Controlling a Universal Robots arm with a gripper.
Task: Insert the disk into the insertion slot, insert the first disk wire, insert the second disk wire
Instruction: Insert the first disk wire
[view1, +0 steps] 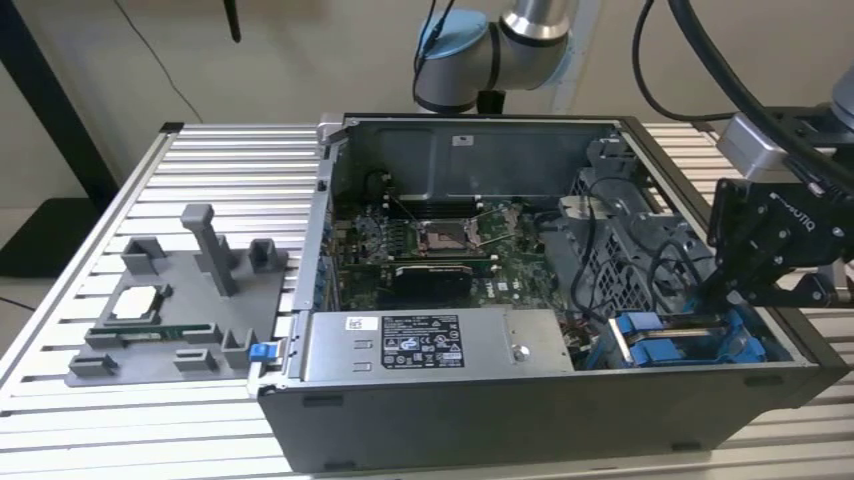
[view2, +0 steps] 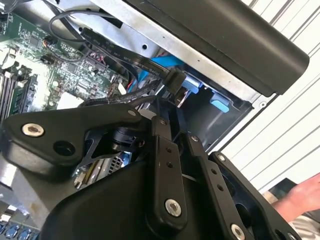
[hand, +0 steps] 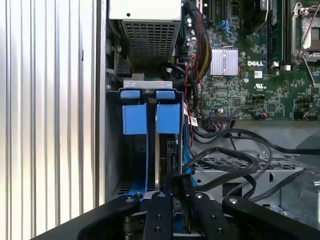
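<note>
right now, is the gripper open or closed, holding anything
Gripper: shut; it hangs low over the insertion slot, next to the black cables.

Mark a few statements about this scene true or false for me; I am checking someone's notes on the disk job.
1. The case lies open on a slatted table. True.
2. The grey fixture stands on the exterior view's right of the case. False: it stands on the exterior view's left of the case.
3. The gripper is over the slot, at the exterior view's right end of the case. True.
4. The slot's tabs are red. False: they are bright blue.
</note>
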